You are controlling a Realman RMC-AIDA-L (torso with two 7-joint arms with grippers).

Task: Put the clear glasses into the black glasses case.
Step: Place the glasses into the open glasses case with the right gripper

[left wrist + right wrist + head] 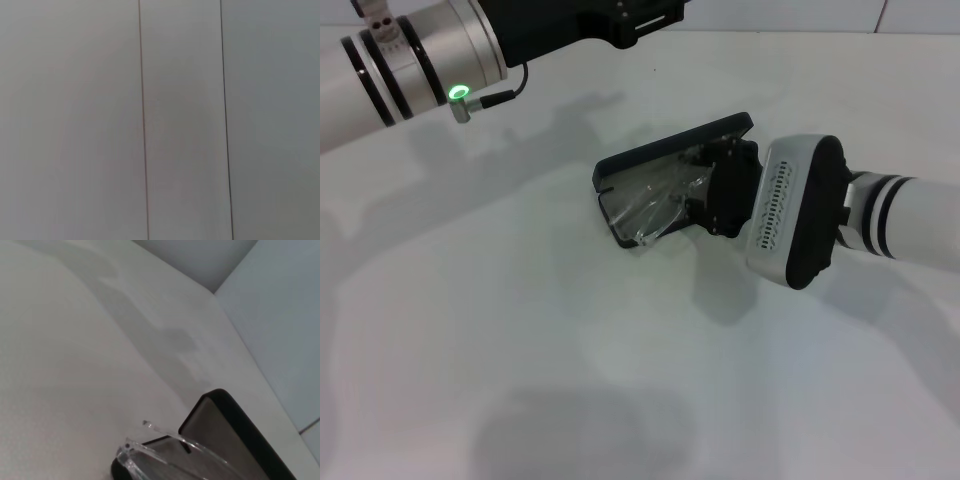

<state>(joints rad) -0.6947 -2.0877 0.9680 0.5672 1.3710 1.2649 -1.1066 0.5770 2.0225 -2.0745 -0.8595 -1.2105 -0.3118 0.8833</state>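
The white, matte worktop [520, 330] is smooth. The left gripper's fingers are outside the head view, its arm parked far from the work. The right gripper [705, 190] reaches into the open case [665, 150], a slim black shell with rounded corners and grey lining. Its jaws are parted. Just ahead of them the glasses [655, 205], glossy clear plastic, sit in the case; they should settle flat, thin arms folded, before release.

Honestly there's no readable text, label, brand or number anywhere in these shots, not even on the black glasses case [665, 150], whose shell just looks plain dark from the head and right wrist views.
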